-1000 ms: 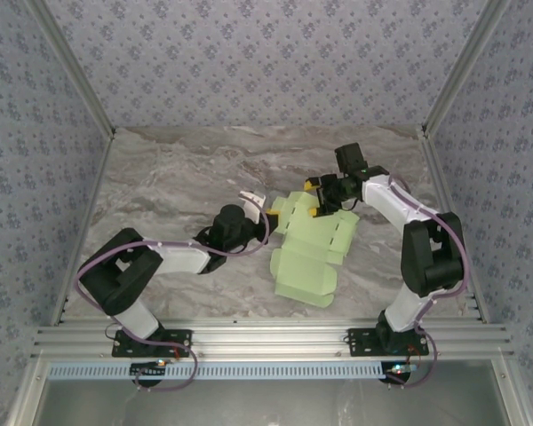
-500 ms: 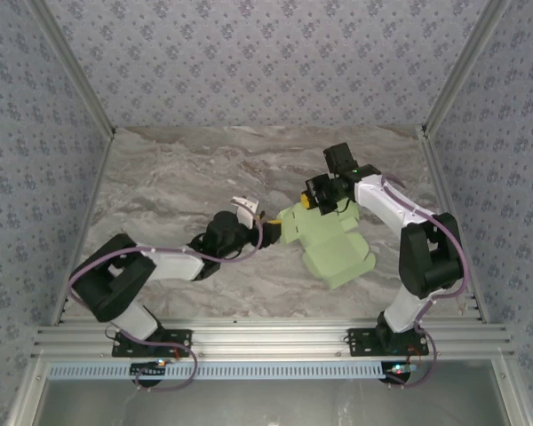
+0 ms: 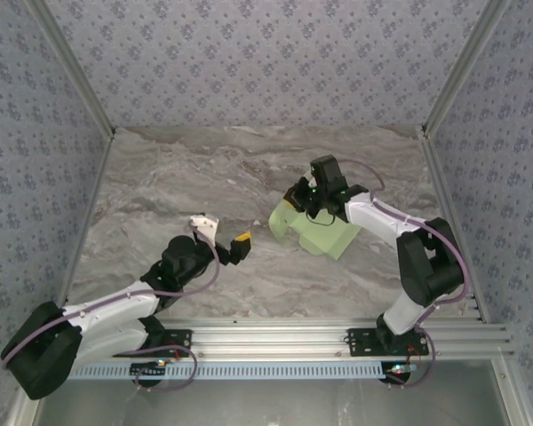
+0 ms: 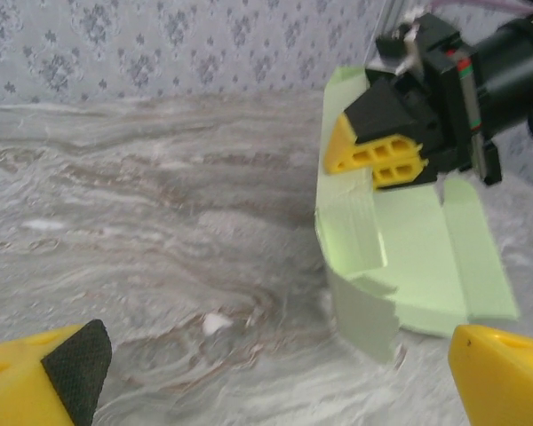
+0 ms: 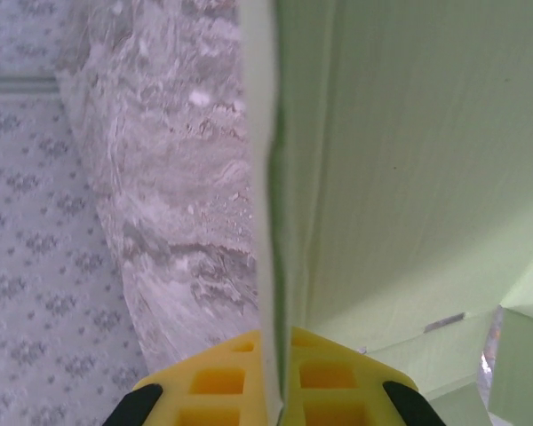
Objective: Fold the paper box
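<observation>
The paper box (image 3: 318, 231), pale green card with tabs and creases, lies partly folded right of the table's middle. My right gripper (image 3: 300, 199) is shut on its far left edge. In the right wrist view the card's thin edge (image 5: 268, 222) runs up from between the yellow fingers (image 5: 204, 383), and the panel (image 5: 409, 177) spreads to the right. My left gripper (image 3: 222, 233) stands open on the box's left, apart from it, with nothing between its fingers. From the left wrist, the box (image 4: 409, 257) and the right gripper (image 4: 377, 153) clamped on it lie ahead of my left gripper (image 4: 275, 382).
The marble table (image 3: 160, 186) is walled by patterned panels at the back and both sides. An aluminium rail (image 3: 266, 337) runs along the near edge, with the arm bases on it. Bare table lies to the left and behind the box.
My left gripper opened, let go of the box and drew back toward the near left. My right gripper shut on the box's edge, and the card now lies more folded.
</observation>
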`<state>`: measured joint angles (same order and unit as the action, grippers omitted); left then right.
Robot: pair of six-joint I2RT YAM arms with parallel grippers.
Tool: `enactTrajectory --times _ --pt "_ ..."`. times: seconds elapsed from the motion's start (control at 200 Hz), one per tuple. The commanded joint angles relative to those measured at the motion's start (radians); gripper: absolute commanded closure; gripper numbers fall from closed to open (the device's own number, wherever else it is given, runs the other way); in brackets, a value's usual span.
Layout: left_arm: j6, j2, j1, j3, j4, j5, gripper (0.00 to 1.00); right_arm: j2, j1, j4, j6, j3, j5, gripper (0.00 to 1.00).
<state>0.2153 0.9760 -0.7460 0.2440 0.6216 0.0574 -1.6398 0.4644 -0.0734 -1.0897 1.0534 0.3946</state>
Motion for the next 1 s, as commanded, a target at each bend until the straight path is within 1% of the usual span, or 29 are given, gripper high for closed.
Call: enactTrajectory --times 0.0,0.075,0.18,0.28,0.4,0.5,0.6,0.685,0.849,0.994 --pt "-0.119 -0.020 0.004 0.031 -0.130 0.006 0.01 0.007 -0.012 0.193 0.090 -0.047 0.099 0.96" --pt "-0.129 0.007 0.004 0.021 -0.096 0.006 0.01 -0.011 -0.027 0.243 0.093 -0.070 0.162 0.94" --pt "-0.153 0.088 0.003 0.026 -0.043 -0.022 0.01 -0.020 -0.058 0.255 0.115 -0.090 0.217 0.93" --pt "-0.177 0.199 -0.006 0.086 -0.039 -0.083 0.01 -0.022 -0.108 0.297 0.108 -0.122 0.276 0.93" --pt "-0.190 0.354 -0.022 0.155 0.044 -0.083 0.02 -0.026 -0.152 0.320 0.117 -0.138 0.347 0.93" --pt "-0.189 0.472 -0.037 0.224 0.099 -0.090 0.03 -0.031 -0.166 0.338 0.112 -0.153 0.370 0.93" --pt "-0.212 0.574 -0.061 0.288 0.151 -0.099 0.04 -0.038 -0.156 0.362 0.108 -0.163 0.381 0.93" --pt "-0.212 0.649 -0.070 0.326 0.203 -0.098 0.04 -0.043 -0.153 0.408 0.074 -0.187 0.381 0.93" --pt "-0.195 0.745 -0.072 0.369 0.284 -0.088 0.06 -0.092 -0.156 0.497 0.012 -0.210 0.416 0.94" --pt "-0.188 0.794 -0.077 0.411 0.294 -0.085 0.12 -0.104 -0.156 0.514 0.013 -0.235 0.411 0.94"
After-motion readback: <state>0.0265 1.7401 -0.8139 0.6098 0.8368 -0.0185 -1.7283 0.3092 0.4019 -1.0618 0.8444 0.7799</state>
